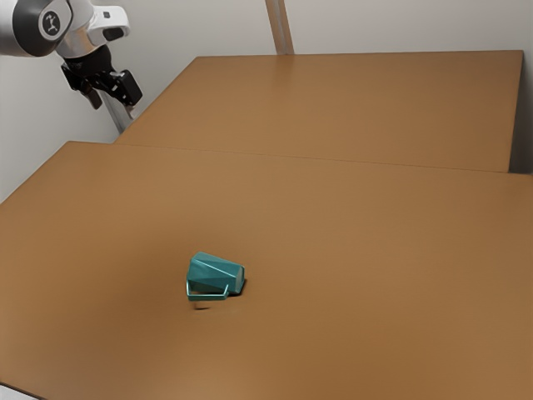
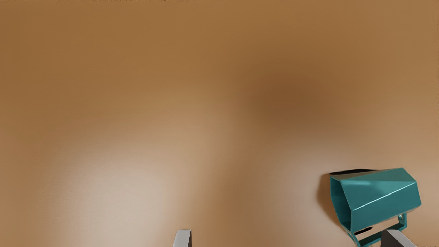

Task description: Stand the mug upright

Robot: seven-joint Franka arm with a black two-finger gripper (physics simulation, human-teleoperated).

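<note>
Claw (image 1: pixel 113 107) spread; glossy, faceted teal mug (image 2: pixel 382 199) lying sideways.

Mug (image 2: pixel 380 197), one, teal, glossy. Body faceted, with flat panels and crisp edges; angular, squared loop handle of matching colour. Condition: tipped over, lying on its side, not yet upright. Open mouth facing sideways, with darker teal interior partly visible in the wrist view. Handle out to one side, on the near side of the body in the exterior view. Location: on brown tabletop (image 1: pixel 358 275), somewhat toward the exterior view's left.
</note>
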